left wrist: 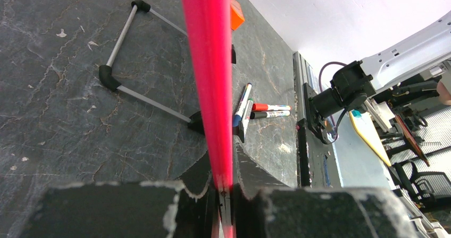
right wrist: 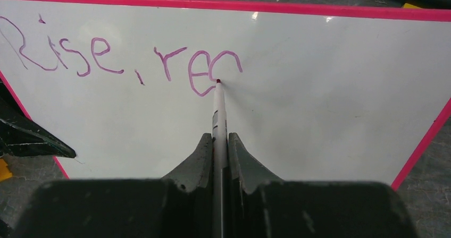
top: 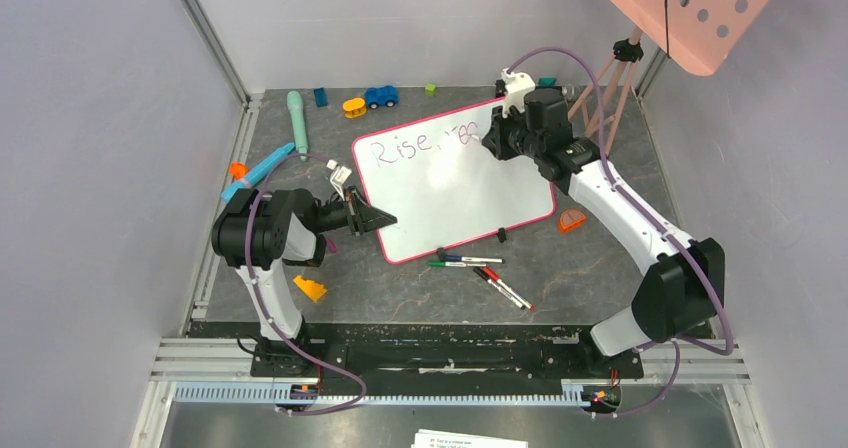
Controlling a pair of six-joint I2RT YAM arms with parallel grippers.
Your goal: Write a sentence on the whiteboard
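1. The right gripper (right wrist: 219,138) has its jaws clamped on a slim white marker (right wrist: 218,108), which runs straight out between the two fingers.
2. The marker's red tip touches the whiteboard (right wrist: 330,94) at the foot of the last, unfinished letter.
3. The sentence (right wrist: 111,60) so far reads "Rise, re" plus that partial curved letter, in thin purplish-pink ink along the upper left part of the board.
4. The left gripper (left wrist: 222,170) has its jaws closed on the board's pink-red rim, gripping it at the left near edge; in the left wrist view the rim runs edge-on straight up from between the fingers.
5. Beside that rim, a thin wire frame (left wrist: 133,86) with black corner pieces lies on the dark stone-patterned table (top: 590,278).
6. The board sits near the middle of the table, turned at an angle, with a small black clip foot (top: 501,234) on its near edge.
7. Just beyond that near edge lie loose markers (top: 466,261), with a red-capped and a black-capped one slightly nearer the arm bases.
8. An orange piece (top: 571,220) lies close to the board's right near corner.
9. A yellow-orange wedge (top: 309,288) lies near the left arm's base.
10. A teal cylinder (top: 297,116) and a blue toy car (top: 380,96) sit along the far side.
11. A salmon-pink perforated panel (top: 690,8) hangs at the upper right.
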